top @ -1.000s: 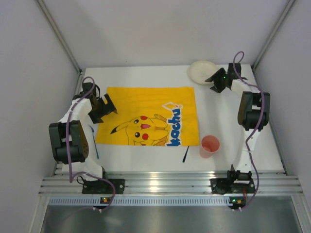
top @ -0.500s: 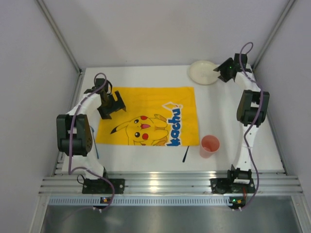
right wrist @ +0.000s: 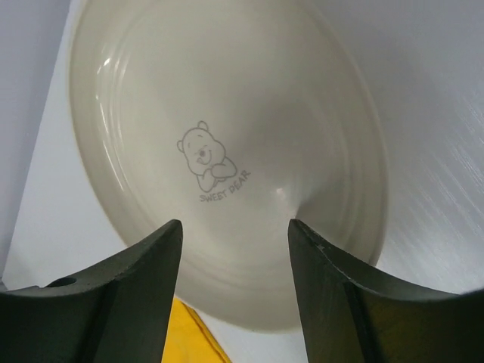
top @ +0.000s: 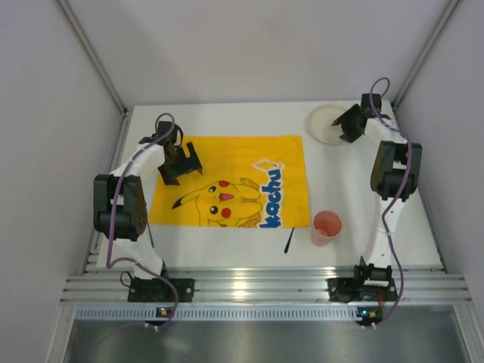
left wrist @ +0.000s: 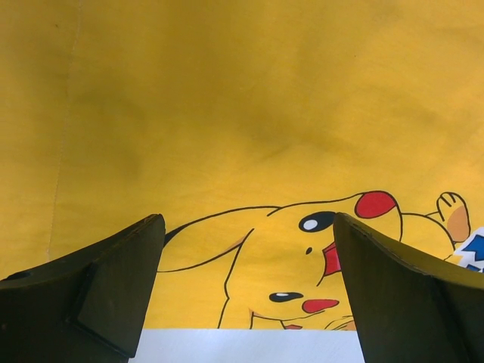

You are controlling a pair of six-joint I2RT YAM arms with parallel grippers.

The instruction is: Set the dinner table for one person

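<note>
The white dinner table (top: pixel 355 189) carries a yellow Pikachu-print cloth (top: pixel 234 162) in its middle. A cream plate (top: pixel 324 123) with a small bear print lies flat at the back right, and it fills the right wrist view (right wrist: pixel 227 98). My right gripper (top: pixel 349 125) hangs over the plate's right side, jaws open and empty (right wrist: pixel 234 225). My left gripper (top: pixel 180 162) is open and empty over the cloth's back left part (left wrist: pixel 248 219). The left wrist view shows the cloth (left wrist: pixel 227 113) and a strip of table (left wrist: pixel 249 346).
A pink cup (top: pixel 327 227) stands right of the cloth near the front. A thin black utensil (top: pixel 288 240) lies beside the cup. A thin blue item (top: pixel 149 227) lies left of the cloth. A ribbed aluminium rail (top: pixel 249 283) runs along the front edge. Walls close in on both sides.
My right gripper shifted slightly right and is over the plate, which now sits slightly nearer and to the right. My left gripper moved from the cloth's left edge back and right, over the cloth.
</note>
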